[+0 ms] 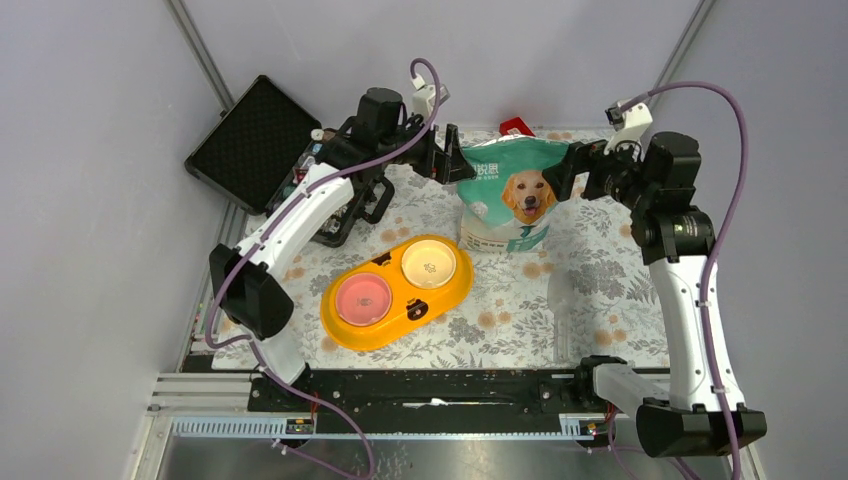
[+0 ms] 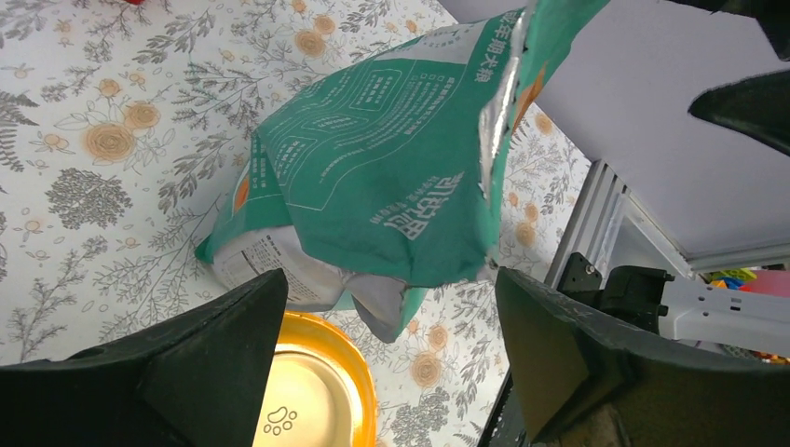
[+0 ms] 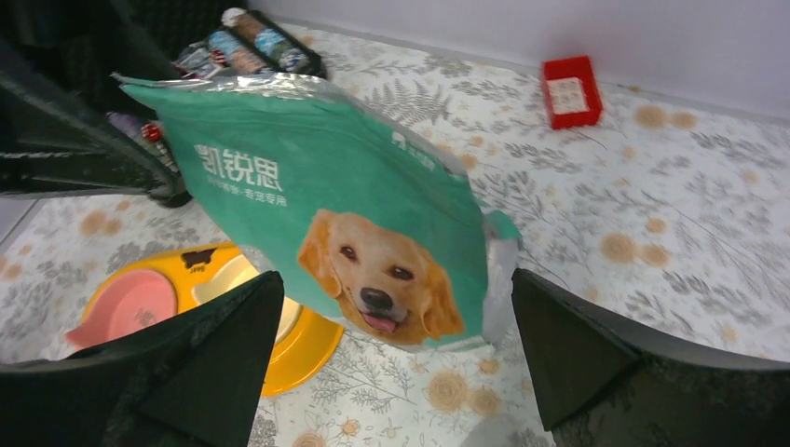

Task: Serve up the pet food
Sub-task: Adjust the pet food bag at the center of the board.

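A teal-and-white pouch (image 1: pixel 505 195) printed with a golden retriever stands upright at the back of the floral table. The pet food itself is hidden inside it. My left gripper (image 1: pixel 455 162) hangs open just left of the pouch's top, and my right gripper (image 1: pixel 566 170) hangs open just right of it; neither holds anything. The left wrist view shows the pouch's back (image 2: pixel 391 177) beyond the wide-apart fingers (image 2: pixel 214 354). In the right wrist view the dog print (image 3: pixel 373 265) sits between the spread fingers (image 3: pixel 578 354). An orange double feeder (image 1: pixel 400 312) lies in front, with a pink bowl (image 1: pixel 363 297) and a cream bowl (image 1: pixel 430 264).
A black case (image 1: pixel 255 140) leans at the back left, off the table. A tray of small bottles (image 3: pixel 256 42) stands behind the left arm. A small red box (image 3: pixel 570 90) lies behind the pouch. A clear long-handled scoop lies front right.
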